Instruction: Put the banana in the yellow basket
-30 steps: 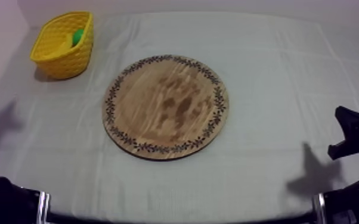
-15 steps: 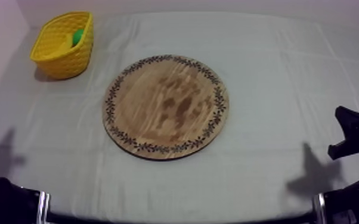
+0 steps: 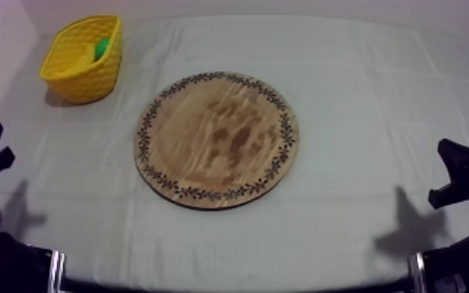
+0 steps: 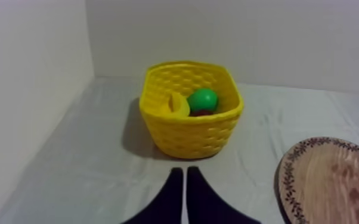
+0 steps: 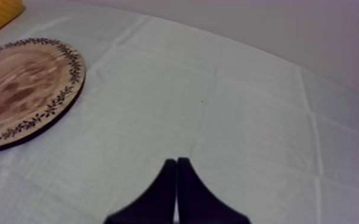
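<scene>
Lying in the yellow basket [image 3: 88,81] at ten o'clock of the bare wooden board [image 3: 216,140], the banana [image 4: 179,106] looks delivered; left gripper [image 4: 181,171] and right gripper [image 5: 176,162] rest closed, empty. Nothing further seems needed.

The left black two-fingered gripper [image 4: 184,179] is moving well above the table at its own side, fingers [image 4: 171,199] pressed together in a narrow wedge, gripping nothing. The right black two-fingered gripper [image 5: 176,170] sits at its own side, fingers together, empty.
</scene>
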`<state>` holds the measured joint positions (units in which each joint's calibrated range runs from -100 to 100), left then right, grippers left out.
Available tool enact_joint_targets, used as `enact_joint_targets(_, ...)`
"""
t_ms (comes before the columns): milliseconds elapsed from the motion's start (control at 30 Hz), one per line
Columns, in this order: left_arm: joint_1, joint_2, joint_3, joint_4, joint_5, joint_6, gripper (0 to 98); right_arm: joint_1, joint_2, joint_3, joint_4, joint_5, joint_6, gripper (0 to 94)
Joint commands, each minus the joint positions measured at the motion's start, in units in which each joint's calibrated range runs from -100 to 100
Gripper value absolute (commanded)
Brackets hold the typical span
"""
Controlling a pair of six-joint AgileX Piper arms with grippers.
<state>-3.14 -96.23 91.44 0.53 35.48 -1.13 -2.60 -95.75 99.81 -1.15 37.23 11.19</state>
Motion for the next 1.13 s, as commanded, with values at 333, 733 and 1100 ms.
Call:
enact_joint_targets(333,0.34,-3.54,6.27,-1.73,1.97,2.29,0.0,0.00,0.00,-0.03,0.00,0.03,0.01,0.3)
enact_joint_targets(733,0.35,-3.60,7.20,-2.44,1.68,2.17,0.0,0.00,0.00,-0.03,0.00,0.03,0.02,0.3)
enact_joint_targets(1100,-1.12,-3.60,7.22,-2.50,1.63,2.33,0.0,0.00,0.00,-0.03,0.00,0.03,0.01,0.3)
